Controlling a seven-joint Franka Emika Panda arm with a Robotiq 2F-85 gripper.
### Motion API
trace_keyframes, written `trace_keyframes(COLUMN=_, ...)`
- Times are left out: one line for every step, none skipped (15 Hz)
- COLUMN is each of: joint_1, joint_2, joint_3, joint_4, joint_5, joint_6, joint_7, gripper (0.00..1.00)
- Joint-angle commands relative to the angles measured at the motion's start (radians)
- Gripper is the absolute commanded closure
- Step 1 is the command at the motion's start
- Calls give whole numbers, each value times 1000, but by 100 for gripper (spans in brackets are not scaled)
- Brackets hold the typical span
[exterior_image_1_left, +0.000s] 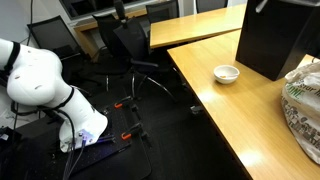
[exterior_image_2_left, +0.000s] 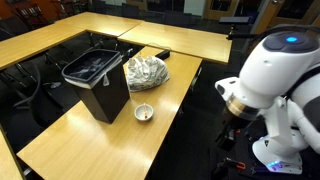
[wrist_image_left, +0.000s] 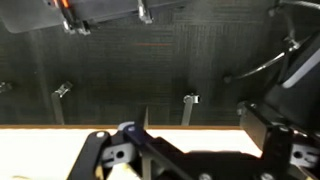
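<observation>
Pincer (wrist_image_left: 195, 165) spread wide near light wooden surface (exterior_image_2_left: 70, 148) edge | small white ceramic bowl (exterior_image_2_left: 144, 112) beside black rectangular bin (exterior_image_2_left: 97, 85) | likely light, stiff, slippery, breakable; take by rim

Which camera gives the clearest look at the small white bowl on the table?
An exterior view, looking down on the bowl: its whole rim and inside show, next to the black bin. The other exterior view also shows the bowl from above, at a slant. The wrist view misses it.
</observation>
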Motion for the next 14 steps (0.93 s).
trace_keyframes(joint_1=-45, joint_2=274, joint_3=14, joint_4=119, joint_5=-129, joint_6=154, joint_7=31, gripper=0)
trace_keyframes(joint_1=-80, joint_2=358, joint_3=30, joint_4=158, joint_5=-167, joint_6=201, joint_7=31, gripper=0)
trace_keyframes(joint_1=-55, joint_2=445, joint_3=-6, joint_4=204, joint_5=-230, joint_6=228, joint_7=38, gripper=0)
trace_keyframes(joint_1=-51, joint_2=529, joint_3=-21, joint_4=258, joint_5=-277, joint_6=238, joint_7=31, gripper=0)
trace_keyframes(joint_1=-38, joint_2=614, joint_3=-42, joint_4=319, joint_5=-324, joint_6=244, joint_7=28, gripper=0)
trace_keyframes(joint_1=-21, joint_2=685, joint_3=-66, joint_4=378, joint_5=-352, joint_6=237, joint_7=27, gripper=0)
trace_keyframes(joint_1=-2, joint_2=759, joint_3=-91, joint_4=442, joint_5=-378, joint_6=229, joint_7=30, gripper=0)
trace_keyframes(joint_1=17, joint_2=820, joint_3=-115, joint_4=499, joint_5=-391, joint_6=222, joint_7=30, gripper=0)
trace_keyframes(joint_1=38, joint_2=886, joint_3=-141, joint_4=560, joint_5=-404, joint_6=218, joint_7=25, gripper=0)
trace_keyframes(joint_1=59, joint_2=942, joint_3=-167, joint_4=617, joint_5=-416, joint_6=213, joint_7=25, gripper=0)
trace_keyframes(joint_1=78, joint_2=995, joint_3=-194, joint_4=672, joint_5=-421, joint_6=208, joint_7=26, gripper=0)
trace_keyframes(joint_1=94, joint_2=1046, joint_3=-219, joint_4=726, joint_5=-420, joint_6=201, joint_7=22, gripper=0)
trace_keyframes(joint_1=108, joint_2=1093, joint_3=-243, joint_4=778, joint_5=-421, joint_6=196, joint_7=18, gripper=0)
trace_keyframes(joint_1=116, joint_2=1137, joint_3=-262, joint_4=826, joint_5=-412, joint_6=188, joint_7=8, gripper=0)
